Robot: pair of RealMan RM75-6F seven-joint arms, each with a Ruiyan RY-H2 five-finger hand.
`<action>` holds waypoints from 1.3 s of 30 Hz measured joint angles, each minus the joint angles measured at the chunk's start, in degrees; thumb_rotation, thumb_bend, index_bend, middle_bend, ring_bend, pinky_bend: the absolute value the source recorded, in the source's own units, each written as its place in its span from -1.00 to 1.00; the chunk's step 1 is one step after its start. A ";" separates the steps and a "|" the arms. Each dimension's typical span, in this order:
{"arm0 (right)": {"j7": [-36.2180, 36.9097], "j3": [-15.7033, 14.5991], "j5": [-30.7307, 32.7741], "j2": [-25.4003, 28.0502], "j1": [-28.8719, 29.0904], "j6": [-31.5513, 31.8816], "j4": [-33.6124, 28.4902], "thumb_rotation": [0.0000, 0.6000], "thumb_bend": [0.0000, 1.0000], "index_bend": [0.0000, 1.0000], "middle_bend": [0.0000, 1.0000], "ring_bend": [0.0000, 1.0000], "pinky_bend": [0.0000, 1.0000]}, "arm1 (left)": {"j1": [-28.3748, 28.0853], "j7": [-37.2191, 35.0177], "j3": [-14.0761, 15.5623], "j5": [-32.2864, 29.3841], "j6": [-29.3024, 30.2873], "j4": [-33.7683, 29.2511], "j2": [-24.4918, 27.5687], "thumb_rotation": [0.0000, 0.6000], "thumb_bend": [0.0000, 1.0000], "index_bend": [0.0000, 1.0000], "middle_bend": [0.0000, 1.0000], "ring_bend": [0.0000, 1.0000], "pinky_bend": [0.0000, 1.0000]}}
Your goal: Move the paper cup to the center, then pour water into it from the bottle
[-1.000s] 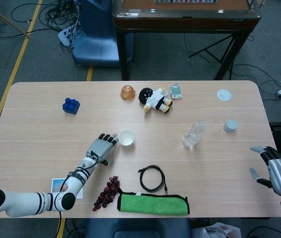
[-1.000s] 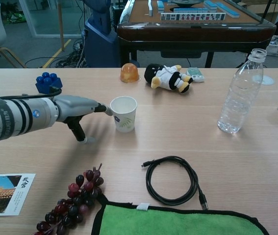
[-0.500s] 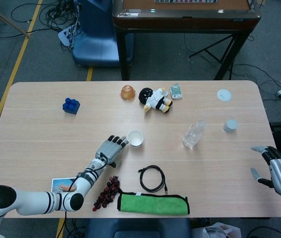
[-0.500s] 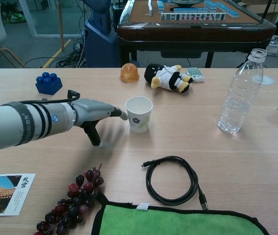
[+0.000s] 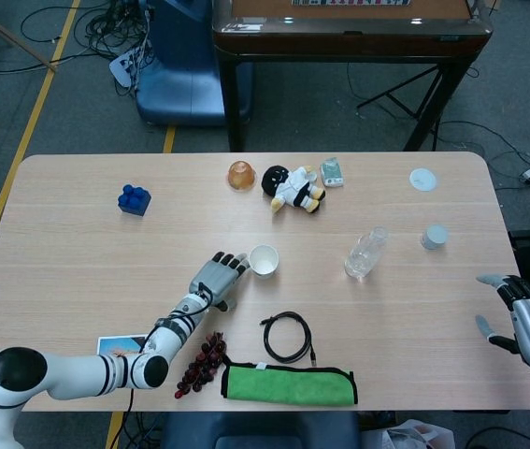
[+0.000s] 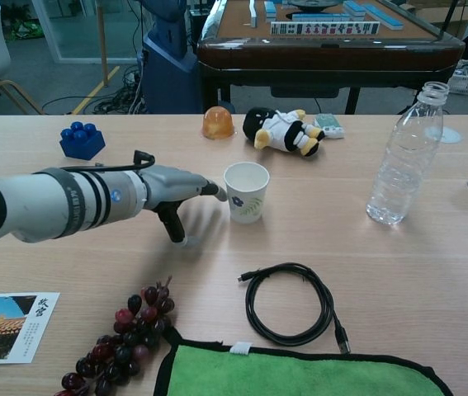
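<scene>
Fingers of the left hand were stretched out flat and close together, their tips touching the left side of the paper cup; the hand gripped nothing and looked to be pushing the cup sideways rather than holding it. In the chest view the same left hand lay level with the cup's rim, thumb pointing down at the table, the paper cup upright just to its right, near the middle of the frame.

From the fingertips the cup lay straight ahead toward frame right, along the forearm's own line, so a further push would carry it toward the bottle. That bottle stood upright with its cap off, right of the cup and well apart from it. The right hand, at the lower right edge of the head view, hung empty with fingers spread; it was the nearer hand to the bottle, so the pour would likely fall to it.

The cup bore a small dark printed motif, too small to read. A postcard at lower left carried two Chinese characters, seemingly "故宫".
</scene>
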 measured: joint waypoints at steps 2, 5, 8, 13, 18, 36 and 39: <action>0.09 0.03 0.08 0.01 0.02 -0.07 0.07 1.00 -0.33 -0.45 -0.43 -0.56 -0.20 | -0.31 -0.09 -0.01 -0.03 -0.39 0.56 -0.37 1.00 -0.35 -0.99 -1.00 -1.00 -0.96; 0.21 0.09 0.16 0.05 0.01 -0.06 0.15 1.00 -0.33 -0.45 -0.43 -0.56 -0.20 | -0.74 -0.22 0.00 0.00 -0.79 1.25 -0.85 1.00 -0.35 -0.99 -1.00 -1.00 -0.96; 0.37 0.12 0.18 0.10 -0.02 0.00 0.19 1.00 -0.33 -0.45 -0.43 -0.56 -0.20 | -0.96 -0.82 -0.23 0.29 -1.15 1.52 -1.06 1.00 -0.35 -0.99 -1.00 -1.00 -0.96; 0.48 0.14 0.21 0.12 -0.02 -0.04 0.22 1.00 -0.33 -0.45 -0.43 -0.56 -0.20 | -1.52 -1.36 -0.49 0.54 -1.80 1.71 -1.22 1.00 -0.35 -0.99 -1.00 -1.00 -0.96; 0.49 0.13 0.18 0.11 -0.01 -0.08 0.23 1.00 -0.33 -0.45 -0.43 -0.56 -0.20 | -2.38 -1.32 -0.69 0.19 -1.95 1.45 -1.41 1.00 -0.35 -0.99 -1.00 -1.00 -0.96; 0.27 0.05 0.16 -0.02 0.14 -0.55 0.37 1.00 -0.33 -0.45 -0.43 -0.56 -0.20 | -4.83 -1.59 -1.16 -1.73 -2.29 0.17 -1.81 1.00 -0.35 -0.99 -1.00 -1.00 -0.96; -0.14 -0.03 0.38 -0.29 0.37 -1.16 0.53 1.00 -0.33 -0.45 -0.43 -0.56 -0.20 | -5.22 -1.46 -1.33 -1.91 -1.81 -0.86 -1.24 1.00 -0.35 -0.99 -1.00 -1.00 -0.96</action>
